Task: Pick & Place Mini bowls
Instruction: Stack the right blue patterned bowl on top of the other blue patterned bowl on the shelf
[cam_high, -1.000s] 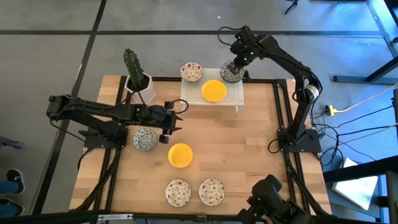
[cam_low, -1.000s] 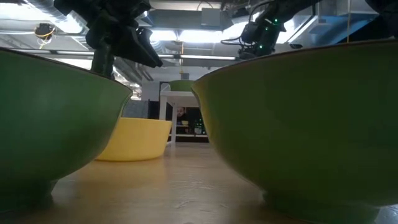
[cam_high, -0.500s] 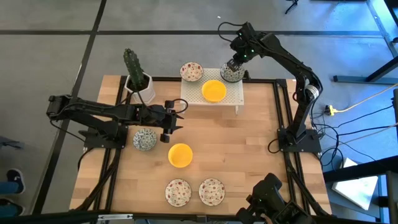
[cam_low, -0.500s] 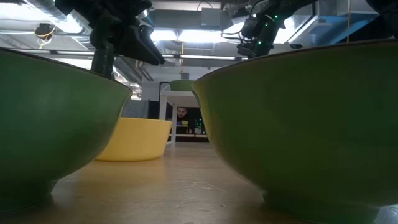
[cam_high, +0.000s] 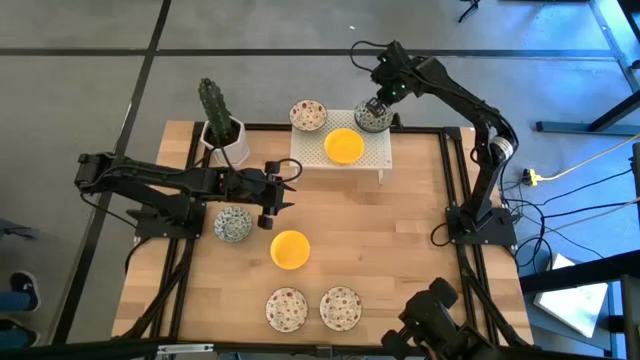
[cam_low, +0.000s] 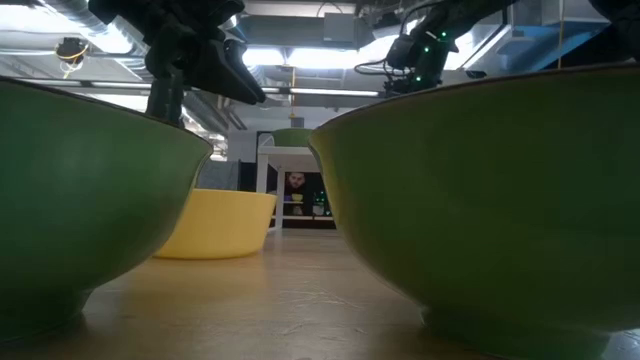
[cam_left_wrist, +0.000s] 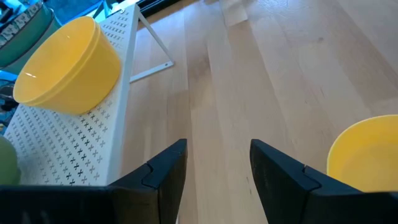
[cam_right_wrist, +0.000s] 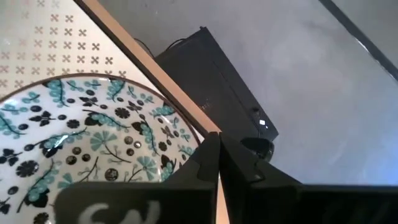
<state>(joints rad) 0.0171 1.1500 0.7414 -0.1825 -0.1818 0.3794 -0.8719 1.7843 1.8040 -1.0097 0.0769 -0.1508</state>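
Note:
A grey-green patterned mini bowl (cam_high: 371, 120) sits on the far right corner of the white perforated stand (cam_high: 375, 156). My right gripper (cam_high: 377, 107) is shut on it from above. A yellow mini bowl (cam_high: 344, 146) and a red-speckled one (cam_high: 308, 115) also rest on the stand. On the table are another grey-green bowl (cam_high: 233, 223), a yellow bowl (cam_high: 290, 249) and two speckled bowls (cam_high: 286, 308) (cam_high: 340, 308). My left gripper (cam_high: 283, 192) hovers open over bare wood between the stand and the yellow bowl on the table (cam_left_wrist: 367, 155). My right gripper (cam_right_wrist: 219, 158) pinches the patterned bowl's rim (cam_right_wrist: 189, 134) on its far right side, one finger inside the bowl and one outside. The fingers come from above, pointing down. I cannot tell whether the bowl's base rests on the stand or is slightly raised.
A white pot with a cactus (cam_high: 222, 135) stands at the table's far left corner. The two speckled bowls near the table's near edge fill the low view. Open wood lies on the table's right half (cam_high: 400, 240). A person shows far behind the table (cam_low: 294, 183).
My right gripper has risen a little over the stand's far right corner and come back down, staying shut.

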